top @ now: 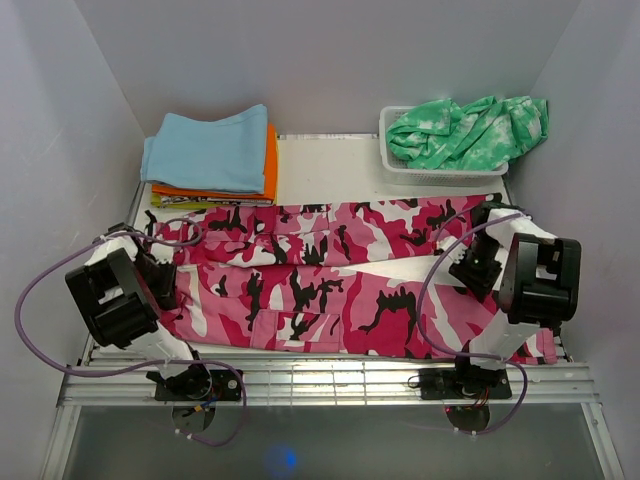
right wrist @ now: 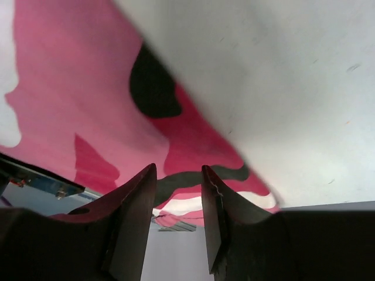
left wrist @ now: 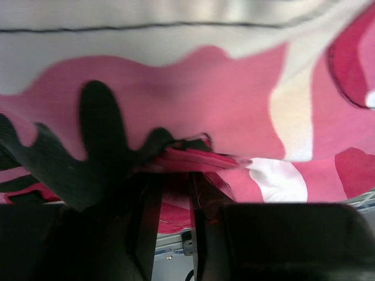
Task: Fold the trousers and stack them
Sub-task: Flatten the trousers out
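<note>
Trousers (top: 330, 285) are lying flat; left gripper (left wrist: 171, 175) is clamping their edge, right gripper (right wrist: 179, 175) isn't; lifting evenly matters.

Our left arm (top: 118, 295) and right arm (top: 538, 278), black housings with white covers, purple cables (top: 18, 305) looping off behind the jaws, our fingers (right wrist: 132, 222) matte black wedges.

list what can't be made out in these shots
- Top view: part of the right end of the trousers, hidden behind the right arm.
- Top view: contents of the white basket, buried under the green tie-dye garment.
</note>
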{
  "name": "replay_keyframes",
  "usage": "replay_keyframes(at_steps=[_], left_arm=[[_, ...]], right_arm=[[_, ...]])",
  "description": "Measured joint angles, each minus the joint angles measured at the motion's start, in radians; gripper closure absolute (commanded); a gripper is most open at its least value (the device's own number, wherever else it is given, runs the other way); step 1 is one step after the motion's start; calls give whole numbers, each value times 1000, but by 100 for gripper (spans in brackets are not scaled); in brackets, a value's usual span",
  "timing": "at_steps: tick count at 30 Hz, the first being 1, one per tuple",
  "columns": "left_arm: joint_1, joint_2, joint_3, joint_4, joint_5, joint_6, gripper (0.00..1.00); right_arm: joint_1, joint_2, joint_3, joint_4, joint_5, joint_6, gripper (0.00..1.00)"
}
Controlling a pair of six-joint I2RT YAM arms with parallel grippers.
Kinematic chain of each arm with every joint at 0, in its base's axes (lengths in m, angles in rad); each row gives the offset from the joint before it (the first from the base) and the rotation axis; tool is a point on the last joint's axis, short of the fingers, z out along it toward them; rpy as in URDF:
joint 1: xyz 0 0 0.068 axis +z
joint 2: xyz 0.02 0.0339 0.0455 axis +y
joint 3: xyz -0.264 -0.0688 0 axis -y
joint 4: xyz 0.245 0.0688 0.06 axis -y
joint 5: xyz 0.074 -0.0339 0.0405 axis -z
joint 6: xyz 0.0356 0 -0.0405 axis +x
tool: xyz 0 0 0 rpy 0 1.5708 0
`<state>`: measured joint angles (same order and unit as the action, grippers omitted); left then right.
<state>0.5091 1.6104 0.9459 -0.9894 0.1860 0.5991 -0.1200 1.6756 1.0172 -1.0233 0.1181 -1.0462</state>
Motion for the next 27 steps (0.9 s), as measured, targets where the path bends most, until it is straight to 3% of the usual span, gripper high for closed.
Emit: replay_keyframes(at_steps=[8, 12, 18, 24, 27], left_arm=[[113, 92, 108, 11, -90, -11, 73], [132, 106, 164, 19, -125, -5, 73], [130, 101, 250, -9, -106, 9, 55], [75, 20, 275, -35, -12, 24, 52], [24, -14, 277, -38, 24, 11, 51]], right_arm=[[129, 140, 121, 139, 2, 79, 58], [195, 179, 226, 130, -34, 116, 59], [215, 183, 496, 71, -120, 136, 58], [209, 254, 703, 39, -139, 165, 58], [203, 347, 726, 50, -116, 180, 58]])
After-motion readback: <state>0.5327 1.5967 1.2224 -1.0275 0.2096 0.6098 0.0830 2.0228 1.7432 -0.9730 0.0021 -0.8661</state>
